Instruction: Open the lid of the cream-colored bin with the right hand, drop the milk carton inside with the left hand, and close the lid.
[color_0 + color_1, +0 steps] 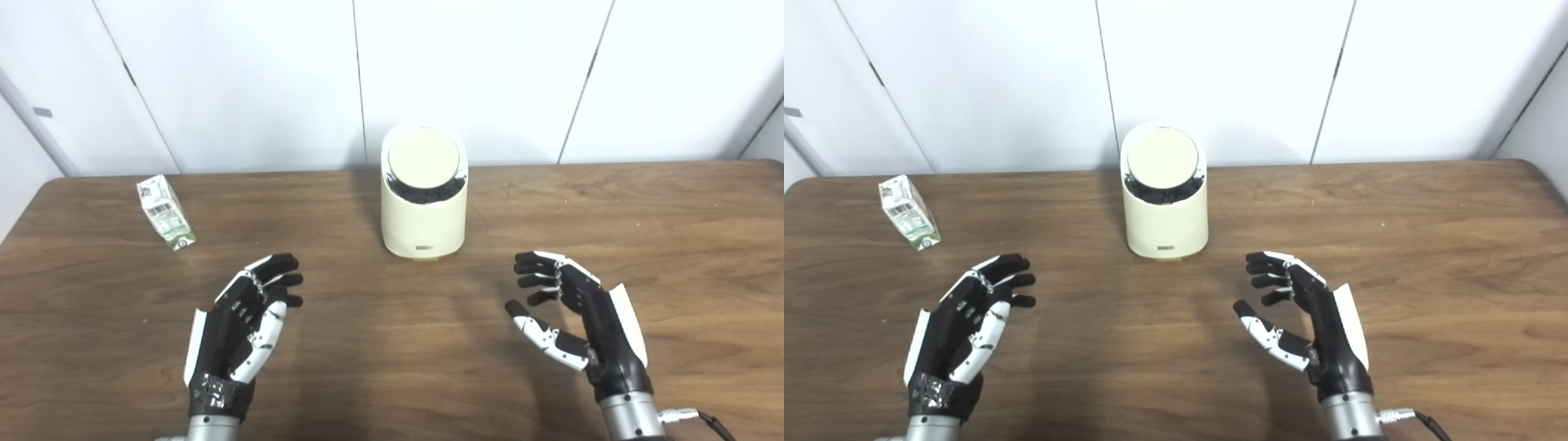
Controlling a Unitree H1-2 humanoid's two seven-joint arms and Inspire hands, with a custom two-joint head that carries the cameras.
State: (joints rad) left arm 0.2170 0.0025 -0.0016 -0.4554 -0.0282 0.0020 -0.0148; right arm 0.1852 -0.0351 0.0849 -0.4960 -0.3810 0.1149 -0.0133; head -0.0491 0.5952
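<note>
You have the cream-colored bin (424, 211) standing upright at the far middle of the wooden table (643, 233), close to the white wall panels (245, 73), with its round lid (423, 155) shut and tilted toward you; a dark band shows along the lid's lower edge and a small label sits low on the bin's front. The milk carton (165, 212) lies on its side well to the left of the bin, near the table's far left part, its printed face and barcode turned up. Your left hand (242, 324) hovers over the near left of the table, released and holding nothing, fingers spread a little and pointing away from you; the carton is well apart from it, farther back and to the left. Your right hand (582, 318) hovers over the near right, also released and empty, palm turned inward, fingers slightly curled and the thumb held out toward the middle; the bin stands farther back, between the two hands
</note>
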